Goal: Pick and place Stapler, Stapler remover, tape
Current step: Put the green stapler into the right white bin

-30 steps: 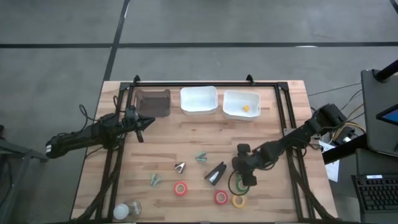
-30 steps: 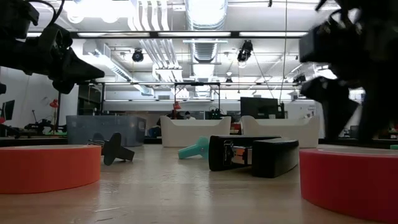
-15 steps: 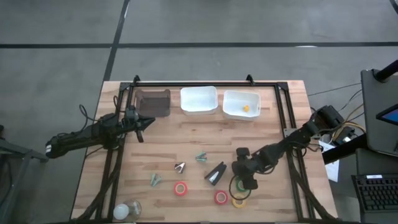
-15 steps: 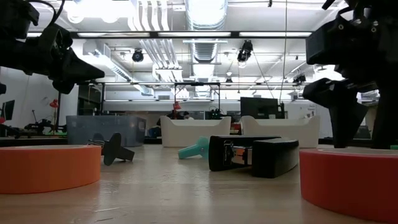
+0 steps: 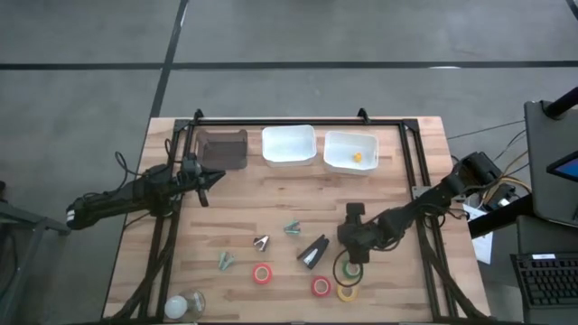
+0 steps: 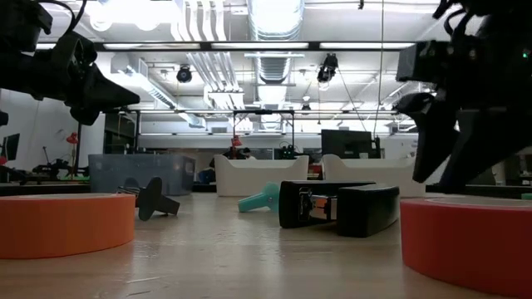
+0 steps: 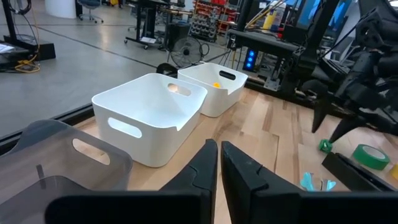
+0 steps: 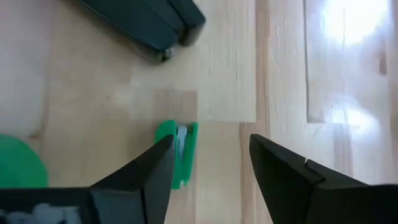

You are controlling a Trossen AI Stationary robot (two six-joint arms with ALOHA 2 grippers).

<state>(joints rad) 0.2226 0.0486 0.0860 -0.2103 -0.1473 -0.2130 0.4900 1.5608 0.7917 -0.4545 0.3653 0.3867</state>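
Note:
The black stapler [image 5: 313, 252] lies on its side on the wood table; it also shows in the right wrist view [image 8: 143, 22]. The green tape roll [image 5: 348, 269] lies flat beside it, with a yellow roll [image 5: 347, 292] and two red rolls [image 5: 321, 287] [image 5: 262, 273] nearer the front edge. Three small staple removers [image 5: 261, 241] [image 5: 293, 227] [image 5: 225, 262] lie left of the stapler. My right gripper [image 5: 350, 246] is open and empty above the green roll; a small green piece [image 8: 177, 149] lies on the table below its fingers. My left gripper [image 5: 206, 181] is shut and empty, raised at the left.
A dark bin [image 5: 223, 149] and two white bins [image 5: 289, 144] [image 5: 350, 152] stand along the far edge; the right one holds a yellow thing. A pale round object [image 5: 185, 304] lies at the near left corner. A black frame [image 5: 415, 171] borders the table.
My right gripper dipped toward the near edge over the green tape roll, then drew back up toward the far edge and tipped. It has stayed open and has taken nothing. The tape rolls and the stapler have kept their places.

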